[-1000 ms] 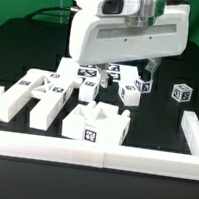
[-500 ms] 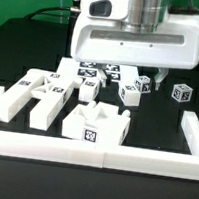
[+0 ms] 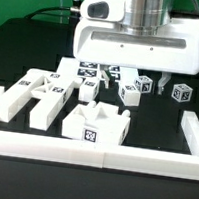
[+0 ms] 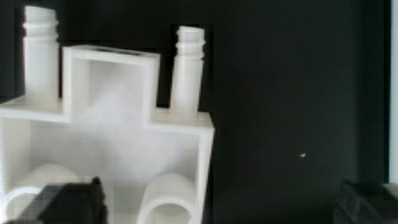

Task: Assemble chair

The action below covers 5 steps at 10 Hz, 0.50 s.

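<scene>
White-bodied two-finger gripper (image 3: 139, 85) spread wide, nothing pinched, hovering low over chunky white plastic tagged chair parts (image 3: 48, 91) scattered on black table (image 3: 157, 121). Probably aligning above pegged white piece (image 4: 116, 140) for pickup.

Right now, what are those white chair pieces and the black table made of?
The chair pieces look like hard white plastic: chunky, smooth, matte, with moulded-looking pegs. Their black-and-white tags seem printed stickers, perhaps paper. The table looks covered in dull black cloth or mat; I can't tell which.
</scene>
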Each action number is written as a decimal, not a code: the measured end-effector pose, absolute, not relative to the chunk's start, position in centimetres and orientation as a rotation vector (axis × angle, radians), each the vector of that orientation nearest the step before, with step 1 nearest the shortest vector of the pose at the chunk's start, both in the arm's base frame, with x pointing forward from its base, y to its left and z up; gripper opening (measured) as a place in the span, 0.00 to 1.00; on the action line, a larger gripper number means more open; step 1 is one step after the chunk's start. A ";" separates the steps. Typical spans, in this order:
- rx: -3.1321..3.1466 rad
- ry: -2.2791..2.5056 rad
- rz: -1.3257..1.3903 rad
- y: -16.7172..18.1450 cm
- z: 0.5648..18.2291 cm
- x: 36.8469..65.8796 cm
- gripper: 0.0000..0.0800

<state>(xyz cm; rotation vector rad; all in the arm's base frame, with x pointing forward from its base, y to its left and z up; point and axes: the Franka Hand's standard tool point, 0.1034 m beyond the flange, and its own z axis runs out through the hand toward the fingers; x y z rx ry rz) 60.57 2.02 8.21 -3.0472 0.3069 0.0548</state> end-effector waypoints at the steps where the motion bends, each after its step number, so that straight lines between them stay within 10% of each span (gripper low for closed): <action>1: -3.050 0.299 0.057 1.8 7.6 61.0 0.81; 5: -3.048 0.296 0.032 1.5 4.6 63.0 0.81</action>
